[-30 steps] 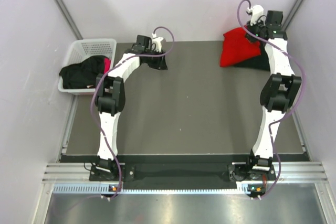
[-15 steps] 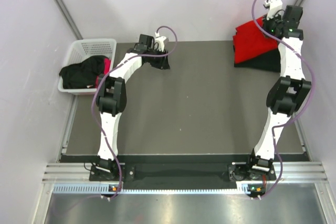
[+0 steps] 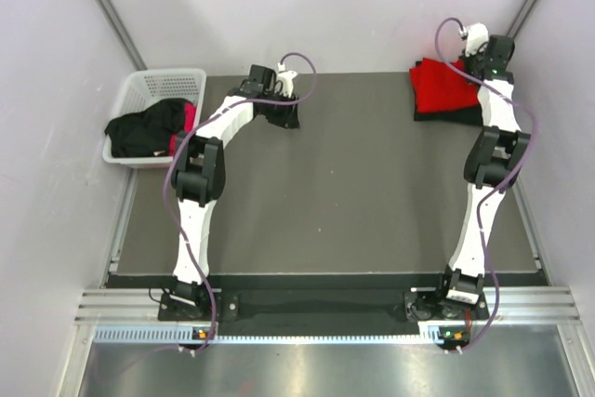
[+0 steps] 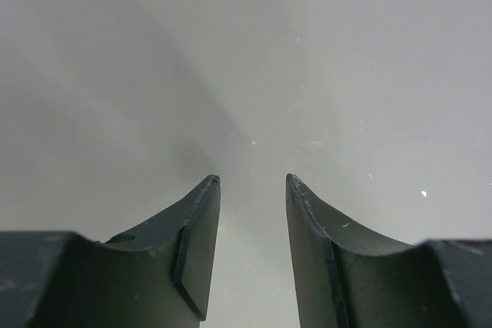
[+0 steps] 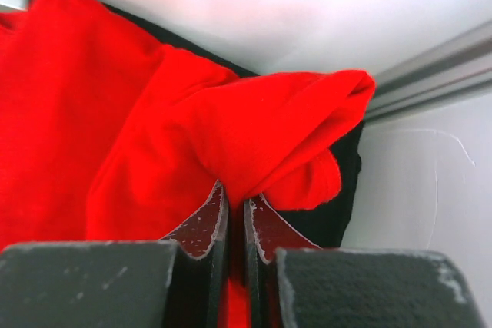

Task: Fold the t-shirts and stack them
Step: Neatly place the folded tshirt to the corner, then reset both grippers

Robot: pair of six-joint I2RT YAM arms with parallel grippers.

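Right gripper (image 5: 234,193): we are finding it clamping the red t-shirt (image 5: 115,113), cloth spreading toward 10 o'clock.
Left gripper (image 4: 252,182): gaping, gripping nothing.
Shirt axis: indiscernible.

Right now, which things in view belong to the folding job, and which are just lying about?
Job:
- red t-shirt, pinched by the shut right gripper at the far right corner
- black t-shirt under it
- black and pink shirts heaped in the basket

Not in play:
- white basket at the far left
- left gripper, open, holding nothing

The right claw (image 3: 470,66) touches the red t-shirt (image 3: 441,86)
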